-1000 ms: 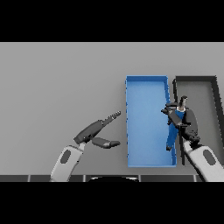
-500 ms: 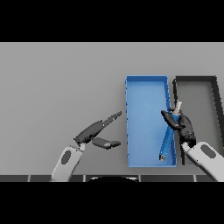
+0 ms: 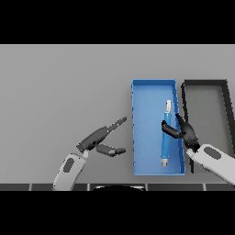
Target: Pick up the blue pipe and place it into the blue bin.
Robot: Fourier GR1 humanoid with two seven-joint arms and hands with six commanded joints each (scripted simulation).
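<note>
Our right hand at the blue pipe inside the blue bin.

We see the blue pipe (image 3: 165,134) lying lengthwise in the blue bin (image 3: 142,137), near its right wall. Our right hand (image 3: 182,131) is open over the pipe's middle. A dark bin (image 3: 205,83) sits just right. Our left hand (image 3: 102,139) hovers relaxed over the grey table (image 3: 59,92).
</note>
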